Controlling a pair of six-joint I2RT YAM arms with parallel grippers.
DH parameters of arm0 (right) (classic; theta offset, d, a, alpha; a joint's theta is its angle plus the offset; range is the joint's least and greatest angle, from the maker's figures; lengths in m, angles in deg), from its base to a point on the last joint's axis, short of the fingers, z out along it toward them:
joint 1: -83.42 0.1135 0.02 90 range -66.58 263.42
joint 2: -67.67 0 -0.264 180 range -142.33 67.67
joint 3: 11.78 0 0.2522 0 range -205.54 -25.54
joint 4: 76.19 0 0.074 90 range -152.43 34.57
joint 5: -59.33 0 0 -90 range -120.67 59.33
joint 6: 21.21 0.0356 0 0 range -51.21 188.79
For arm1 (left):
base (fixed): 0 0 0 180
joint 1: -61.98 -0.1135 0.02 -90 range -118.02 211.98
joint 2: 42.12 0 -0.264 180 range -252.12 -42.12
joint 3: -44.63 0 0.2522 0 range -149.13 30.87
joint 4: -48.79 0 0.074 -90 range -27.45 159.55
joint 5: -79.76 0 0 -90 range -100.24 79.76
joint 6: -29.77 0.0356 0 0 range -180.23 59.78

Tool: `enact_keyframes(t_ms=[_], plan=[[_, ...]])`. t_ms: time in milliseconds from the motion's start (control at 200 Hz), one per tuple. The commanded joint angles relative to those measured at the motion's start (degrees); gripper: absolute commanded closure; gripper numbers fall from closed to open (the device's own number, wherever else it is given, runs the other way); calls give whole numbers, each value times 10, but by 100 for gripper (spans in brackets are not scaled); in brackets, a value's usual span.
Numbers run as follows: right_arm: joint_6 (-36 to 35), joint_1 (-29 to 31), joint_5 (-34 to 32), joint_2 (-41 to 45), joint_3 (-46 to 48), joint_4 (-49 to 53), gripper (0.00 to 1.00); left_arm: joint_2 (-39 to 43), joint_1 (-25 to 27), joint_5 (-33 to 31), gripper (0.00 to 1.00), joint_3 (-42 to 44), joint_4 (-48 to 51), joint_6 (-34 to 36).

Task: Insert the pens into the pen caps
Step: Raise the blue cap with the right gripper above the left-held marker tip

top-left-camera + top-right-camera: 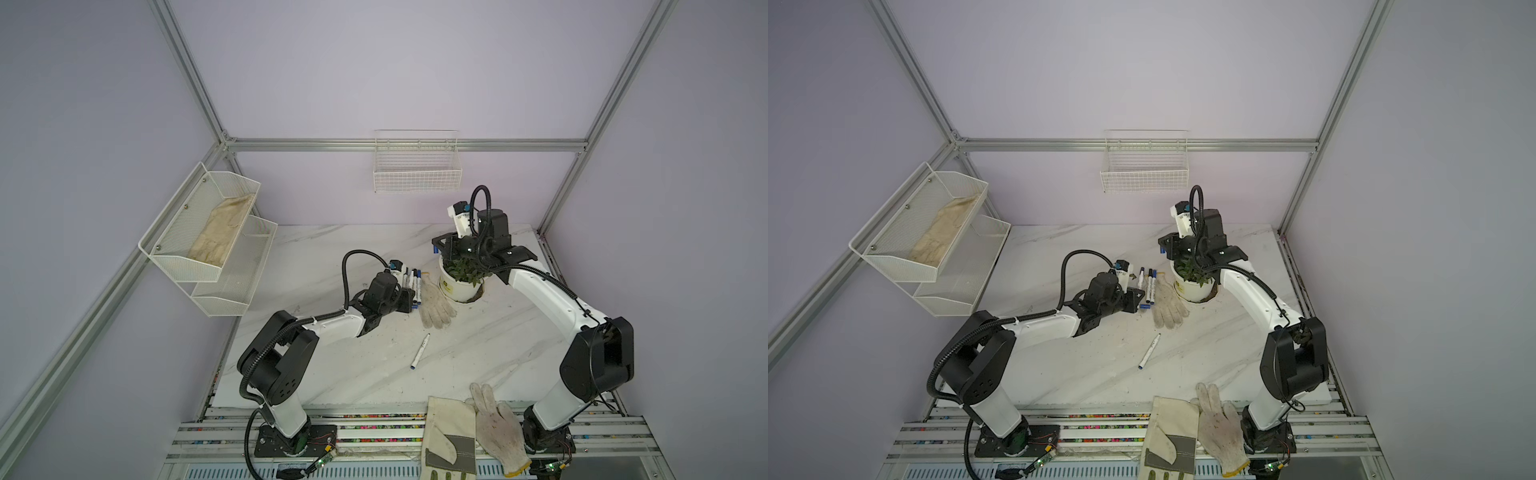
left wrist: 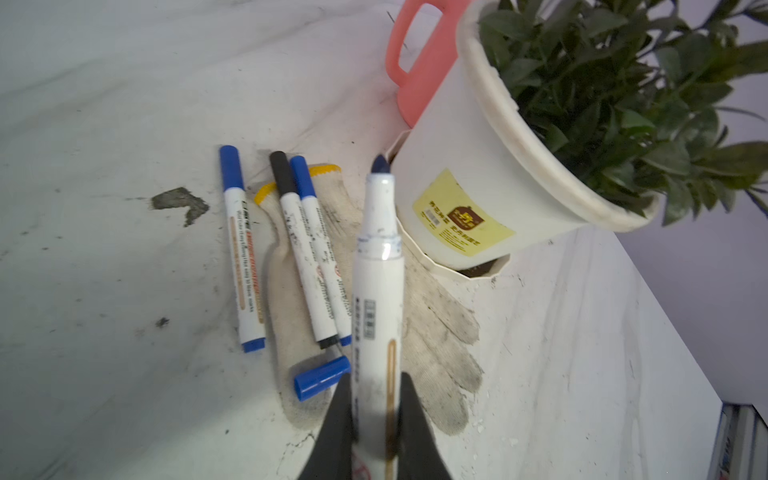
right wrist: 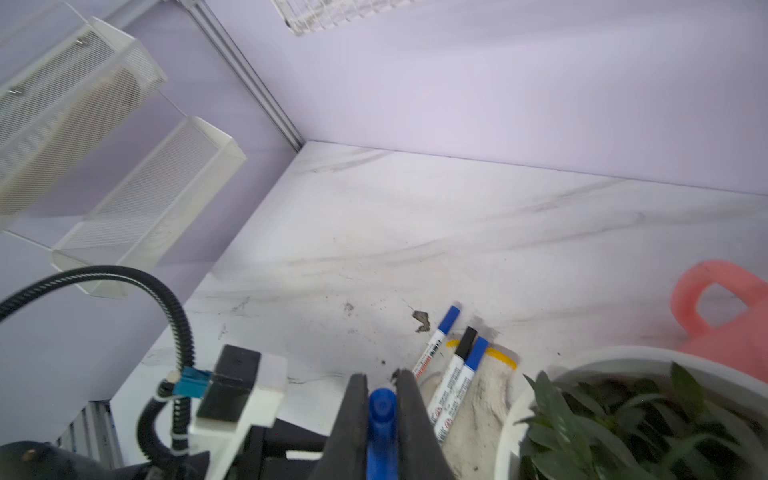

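My left gripper (image 2: 377, 386) is shut on a white pen (image 2: 376, 291) whose bare dark-blue tip points toward the plant pot. Beside it three capped pens (image 2: 303, 257) lie side by side, partly on a knitted glove (image 2: 436, 324), and a loose blue pen cap (image 2: 322, 378) rests by the jaws. My right gripper (image 3: 382, 386) is shut on a blue pen cap (image 3: 381, 415), raised over the pot's left rim. In both top views another pen (image 1: 420, 351) lies alone mid-table. The left gripper (image 1: 411, 299) is low by the pens and the right gripper (image 1: 436, 248) higher, behind them.
A white pot with a green plant (image 1: 459, 286) stands right of the pens, a pink watering can (image 2: 419, 62) behind it. Two gloves (image 1: 494, 424) lie over the front edge. A mesh shelf (image 1: 208, 232) hangs on the left wall and a wire basket (image 1: 417, 166) on the back wall.
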Motion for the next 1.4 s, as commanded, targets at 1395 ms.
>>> enact_keyframes(t_ms=[1395], plan=[[50, -8, 59, 2, 51, -61, 100, 41, 16, 62, 100, -5, -138, 60]])
